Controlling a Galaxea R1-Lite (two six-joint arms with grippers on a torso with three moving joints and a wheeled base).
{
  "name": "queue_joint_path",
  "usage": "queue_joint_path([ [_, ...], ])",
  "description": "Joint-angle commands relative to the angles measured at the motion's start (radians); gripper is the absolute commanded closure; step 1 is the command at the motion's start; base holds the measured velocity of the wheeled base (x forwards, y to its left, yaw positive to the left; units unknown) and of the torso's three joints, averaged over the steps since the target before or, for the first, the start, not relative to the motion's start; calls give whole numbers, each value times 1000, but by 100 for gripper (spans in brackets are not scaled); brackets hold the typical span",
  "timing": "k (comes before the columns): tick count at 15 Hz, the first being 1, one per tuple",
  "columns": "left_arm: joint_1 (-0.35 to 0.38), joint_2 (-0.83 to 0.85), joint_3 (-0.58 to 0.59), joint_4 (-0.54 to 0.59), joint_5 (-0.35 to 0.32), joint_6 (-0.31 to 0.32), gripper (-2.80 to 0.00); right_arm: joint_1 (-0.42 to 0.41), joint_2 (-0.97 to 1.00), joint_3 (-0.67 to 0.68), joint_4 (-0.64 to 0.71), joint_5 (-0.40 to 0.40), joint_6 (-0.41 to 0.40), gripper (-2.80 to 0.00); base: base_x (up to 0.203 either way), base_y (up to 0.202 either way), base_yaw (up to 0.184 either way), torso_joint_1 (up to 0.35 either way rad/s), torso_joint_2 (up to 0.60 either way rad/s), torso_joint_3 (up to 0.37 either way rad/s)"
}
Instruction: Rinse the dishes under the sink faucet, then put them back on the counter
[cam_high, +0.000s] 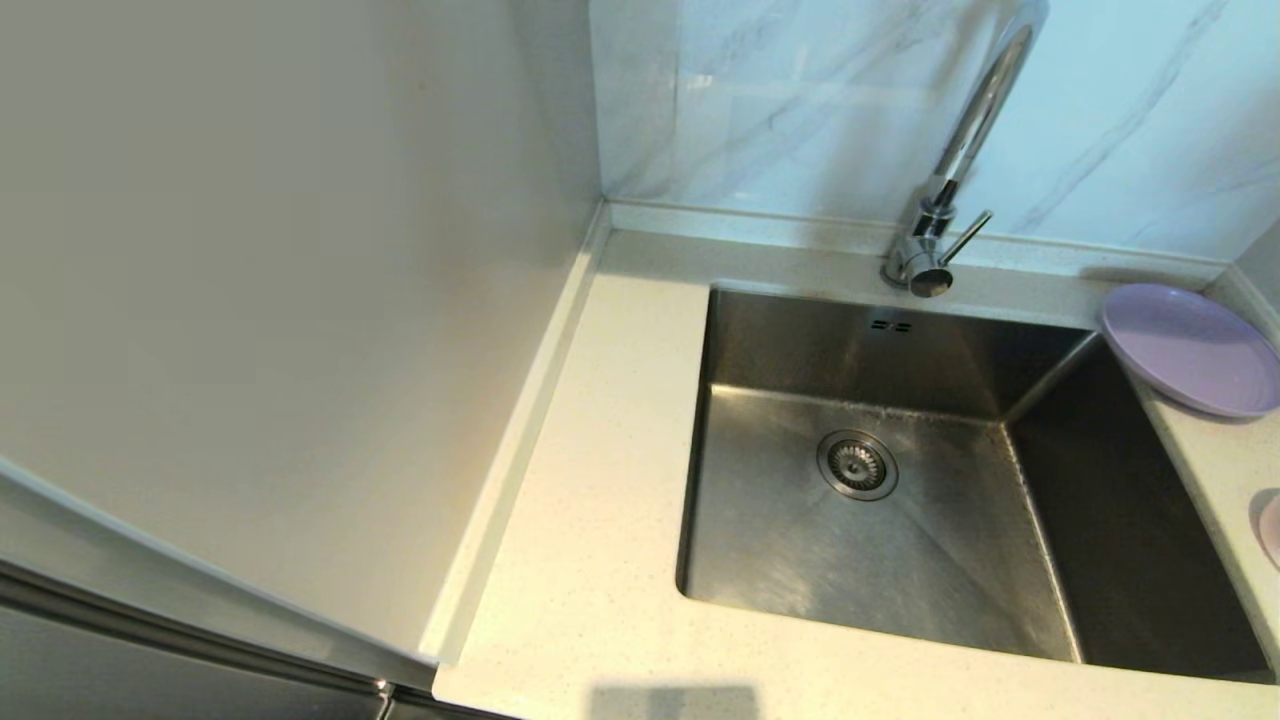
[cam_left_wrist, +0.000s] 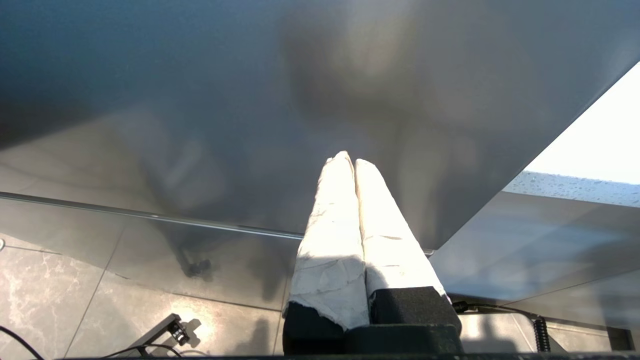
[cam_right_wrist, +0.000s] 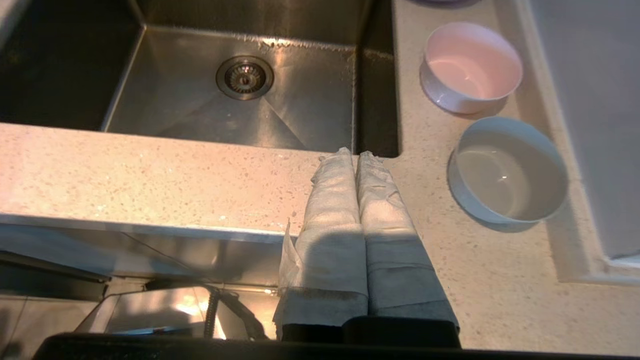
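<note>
My right pincer, fingers pressed together and empty, hangs over the counter's front edge. The pink bowl sits beyond it on the counter's right strip beside the sink; the lavender plate lies at the back right corner.

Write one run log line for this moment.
right gripper: shut, empty, over counter | left gripper: shut, parked | sink: empty
</note>
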Motion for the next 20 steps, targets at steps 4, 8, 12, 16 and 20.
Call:
queue_joint_path([
  [4, 0, 0, 0, 1, 0, 0, 0, 0, 2, 294, -236, 3, -10, 0, 0, 0, 0, 0, 0, 0],
  [8, 0, 0, 0, 1, 0, 0, 0, 0, 3, 508, -508, -17, -92, 0, 0, 0, 0, 0, 0, 0],
  [12, 0, 0, 0, 1, 0, 0, 0, 0, 3, 550, -573, -15, -100, 0, 0, 0, 0, 0, 0, 0],
  [16, 0, 0, 0, 1, 0, 0, 0, 0, 3, 576, -637, 64, -126, 0, 0, 0, 0, 0, 0, 0],
  [20, 0, 0, 0, 1, 0, 0, 0, 2, 3, 625, -733, 142, -162, 0, 0, 0, 0, 0, 0, 0],
])
